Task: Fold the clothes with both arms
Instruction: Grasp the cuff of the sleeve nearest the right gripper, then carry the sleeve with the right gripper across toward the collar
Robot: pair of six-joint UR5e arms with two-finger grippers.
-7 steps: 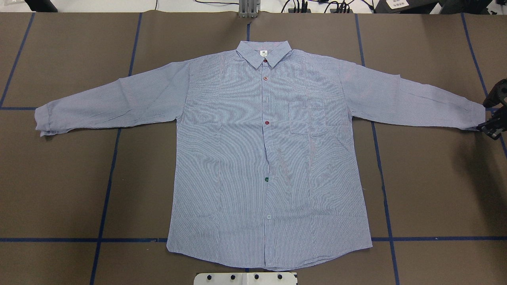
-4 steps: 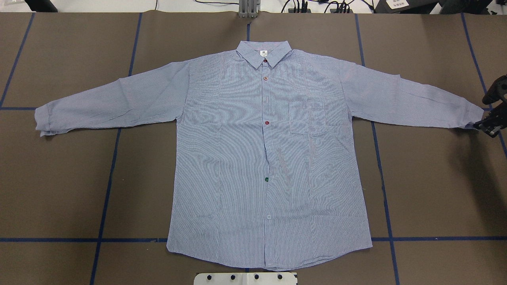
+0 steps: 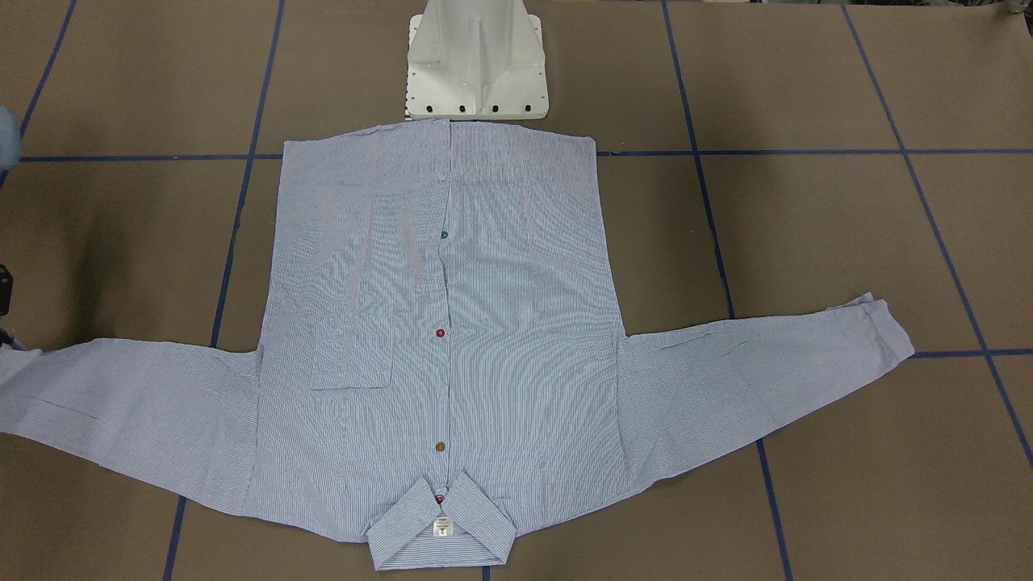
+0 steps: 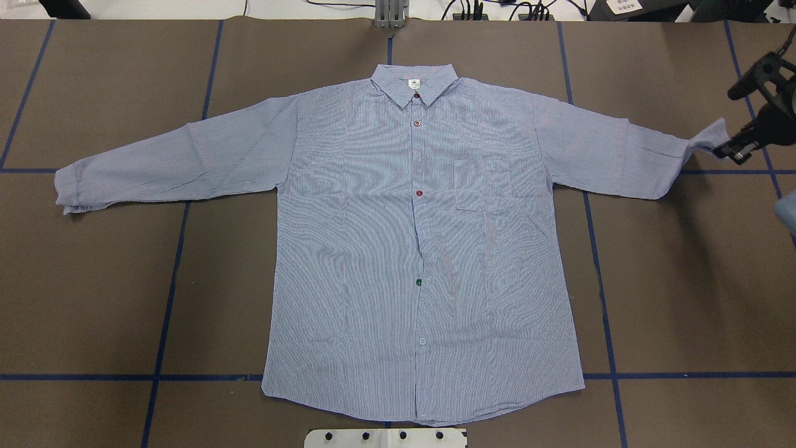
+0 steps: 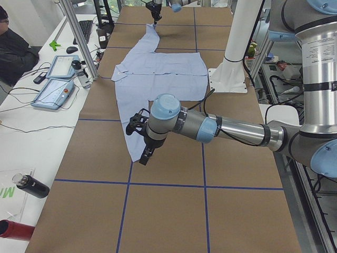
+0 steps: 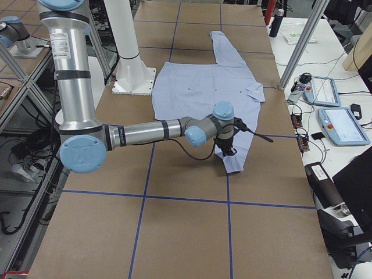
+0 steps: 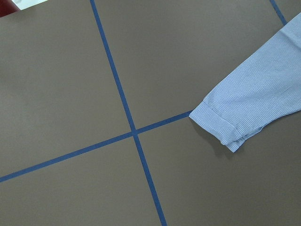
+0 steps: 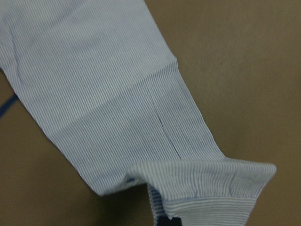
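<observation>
The light blue striped shirt [image 4: 416,249] lies flat, front up and buttoned, with its collar [image 4: 413,84] at the table's far side. My right gripper [image 4: 726,151] is shut on the right-hand sleeve's cuff [image 4: 709,138] and holds it above the table. The right wrist view shows that cuff [image 8: 207,188] folded over and hanging close under the camera. The other sleeve's cuff [image 4: 65,190] rests flat on the table. My left gripper [image 5: 145,155] hovers by that cuff in the exterior left view; I cannot tell whether it is open. The left wrist view shows mostly bare table, with the cuff [image 7: 221,122] and part of the sleeve at the right.
Brown table covering [image 4: 93,280] crossed by blue tape lines [image 4: 168,292]. The white pedestal base [image 3: 476,73] stands at the shirt's hem. A side table [image 5: 31,132] holds tablets, cables and bottles, with a person [image 5: 13,47] seated at it.
My right gripper has lifted the sleeve cuff off the table and carried it toward the far side and inward. The sleeve end now stands raised and shortened. The rest of the shirt is unmoved.
</observation>
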